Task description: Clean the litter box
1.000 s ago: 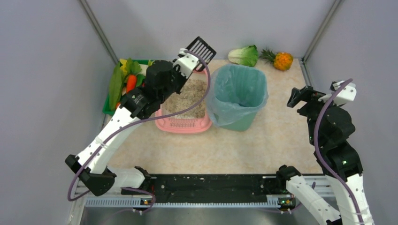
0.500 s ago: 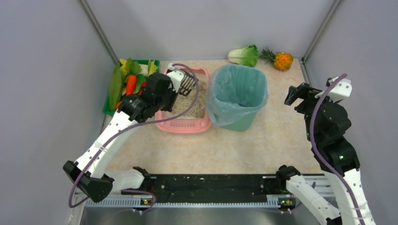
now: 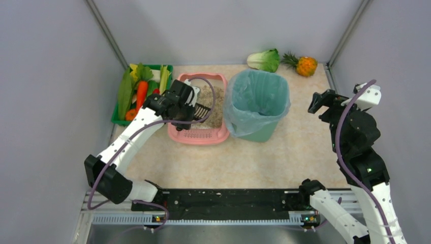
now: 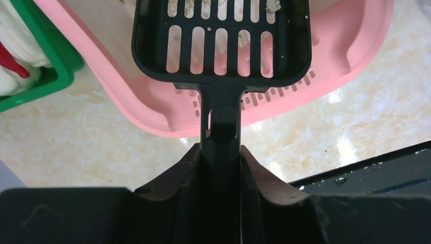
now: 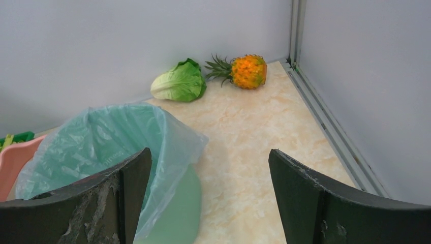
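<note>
The pink litter box (image 3: 199,135) with grey-beige litter sits at the back of the table, its slotted grille at the near end. My left gripper (image 3: 189,104) is shut on the handle of a black slotted scoop (image 3: 202,109), held over the litter. In the left wrist view the scoop (image 4: 221,35) hangs over the litter box (image 4: 356,48), with a few granules on its far slots. My right gripper (image 3: 321,101) is open and empty, raised to the right of the bin. Its fingers (image 5: 127,190) frame the bin's edge.
A teal bag-lined bin (image 3: 256,101) stands right beside the litter box. A green crate of vegetables (image 3: 133,89) is at its left. A cabbage (image 3: 264,60) and a pineapple (image 3: 304,65) lie at the back right corner. Grey walls close in on three sides.
My left arm has swung the scoop from high over the litter box down toward its near end. My right arm shifted slightly at first, then held still.
</note>
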Motion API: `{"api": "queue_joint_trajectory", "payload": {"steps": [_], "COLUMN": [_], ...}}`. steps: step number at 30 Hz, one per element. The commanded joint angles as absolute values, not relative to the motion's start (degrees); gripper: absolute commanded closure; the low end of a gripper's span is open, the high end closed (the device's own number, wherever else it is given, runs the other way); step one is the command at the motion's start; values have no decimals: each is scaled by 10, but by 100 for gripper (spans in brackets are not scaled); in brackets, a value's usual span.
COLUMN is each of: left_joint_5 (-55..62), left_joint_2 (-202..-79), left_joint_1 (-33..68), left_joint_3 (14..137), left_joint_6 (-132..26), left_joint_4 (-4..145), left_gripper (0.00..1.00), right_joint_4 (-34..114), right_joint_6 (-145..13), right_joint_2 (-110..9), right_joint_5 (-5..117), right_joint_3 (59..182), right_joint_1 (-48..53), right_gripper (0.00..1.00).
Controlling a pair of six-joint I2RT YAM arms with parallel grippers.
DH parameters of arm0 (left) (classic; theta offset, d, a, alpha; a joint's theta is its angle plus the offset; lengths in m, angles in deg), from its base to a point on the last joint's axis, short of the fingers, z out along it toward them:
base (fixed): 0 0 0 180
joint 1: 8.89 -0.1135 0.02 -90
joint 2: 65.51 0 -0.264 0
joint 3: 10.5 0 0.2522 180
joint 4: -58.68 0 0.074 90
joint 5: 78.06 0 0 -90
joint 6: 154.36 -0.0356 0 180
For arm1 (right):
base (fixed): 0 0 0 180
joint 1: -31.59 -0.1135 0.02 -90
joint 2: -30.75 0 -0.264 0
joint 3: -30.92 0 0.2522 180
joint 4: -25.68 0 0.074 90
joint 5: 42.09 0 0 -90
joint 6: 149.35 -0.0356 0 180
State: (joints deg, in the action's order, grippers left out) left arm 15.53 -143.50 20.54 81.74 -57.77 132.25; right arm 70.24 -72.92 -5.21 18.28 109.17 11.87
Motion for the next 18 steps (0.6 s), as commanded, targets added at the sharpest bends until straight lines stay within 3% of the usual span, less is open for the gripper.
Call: {"api": "queue_joint_trajectory", "payload": {"steps": [1, 18], "left_joint_5": [136, 100], "left_joint_2": [-1466, -1650], "left_joint_1": [199, 156], "left_joint_3": [829, 972], "left_joint_6": [-554, -468], "left_joint_4": [1366, 1474], "left_gripper": [100, 100], "right_joint_4": [678, 701], "right_joint_6": [-729, -732], "right_joint_2": [-43, -22], "right_joint_5": [185, 175], "right_joint_3": [1086, 1089], "right_joint_1": [113, 113], "right_gripper": [14, 14]}}
